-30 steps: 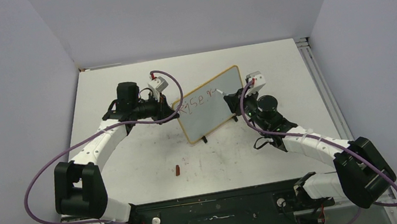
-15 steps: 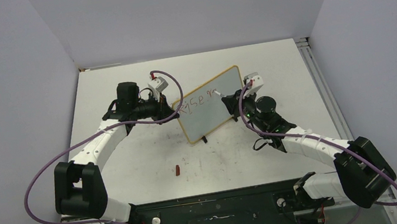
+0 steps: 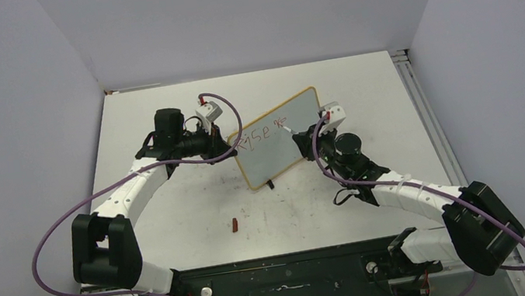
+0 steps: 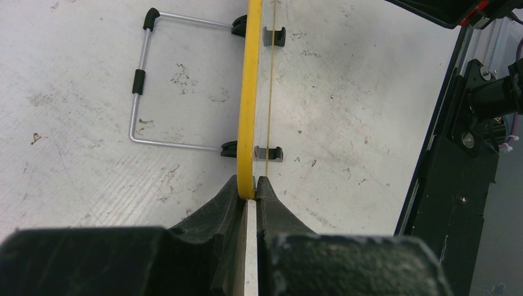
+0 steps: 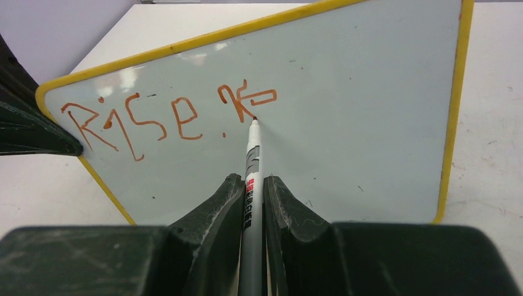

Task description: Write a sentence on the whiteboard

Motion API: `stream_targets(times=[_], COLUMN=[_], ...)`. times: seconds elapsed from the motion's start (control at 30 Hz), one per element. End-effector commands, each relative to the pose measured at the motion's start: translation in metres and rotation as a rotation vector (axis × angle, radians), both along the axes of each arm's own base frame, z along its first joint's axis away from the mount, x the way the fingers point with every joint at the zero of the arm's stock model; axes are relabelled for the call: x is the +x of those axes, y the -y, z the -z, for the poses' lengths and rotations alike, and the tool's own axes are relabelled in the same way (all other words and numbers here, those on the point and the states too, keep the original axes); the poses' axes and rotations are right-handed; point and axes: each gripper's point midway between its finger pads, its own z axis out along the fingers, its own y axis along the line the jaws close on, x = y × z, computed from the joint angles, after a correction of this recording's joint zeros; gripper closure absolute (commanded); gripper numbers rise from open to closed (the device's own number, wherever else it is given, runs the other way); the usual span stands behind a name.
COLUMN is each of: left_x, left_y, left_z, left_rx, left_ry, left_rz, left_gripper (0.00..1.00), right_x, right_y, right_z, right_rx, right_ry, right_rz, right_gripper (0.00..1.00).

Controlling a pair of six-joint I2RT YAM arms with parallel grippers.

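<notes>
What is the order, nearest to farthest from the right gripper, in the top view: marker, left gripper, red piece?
From the right gripper:
1. The marker, held in it, tip on the whiteboard.
2. The left gripper, clamped on the whiteboard's left edge.
3. The red piece, on the table toward the arm bases.

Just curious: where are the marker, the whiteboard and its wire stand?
marker (image 5: 251, 160): right wrist view, on its barrel.
whiteboard (image 5: 358, 123): right wrist view, bare white face.
wire stand (image 4: 138, 81): left wrist view, its side bar.

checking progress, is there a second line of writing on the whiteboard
No, the whiteboard shows only one line of red-brown writing, with blank surface below it.
</notes>
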Motion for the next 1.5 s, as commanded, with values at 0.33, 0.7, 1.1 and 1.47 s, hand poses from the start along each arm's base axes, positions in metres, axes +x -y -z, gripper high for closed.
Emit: stream_targets(times=[0.33, 0.7, 1.1, 1.47], left_x=[-0.001, 0.000, 0.002, 0.002], left_y=[0.002, 0.002, 0.001, 0.001], left_z=[-0.004, -0.005, -0.004, -0.003], left_rx=[0.015, 0.013, 0.023, 0.025], left_ry=[0.025, 0.026, 0.027, 0.025], left_rz=[0.023, 0.024, 0.014, 0.013], left_gripper=[1.00, 1.00, 1.00, 1.00], right_x=[0.008, -0.004, -0.003, 0.007], right_y=[0.022, 0.011, 0.032, 0.039], right_z=[-0.016, -0.039, -0.051, -0.053], right_rx=[-0.003, 0.001, -0.018, -0.021], right_ry=[0.050, 0.093, 0.103, 0.100], right_rz=[0.109, 0.000, -0.007, -0.056], right_gripper=[0.95, 0.95, 0.95, 0.95])
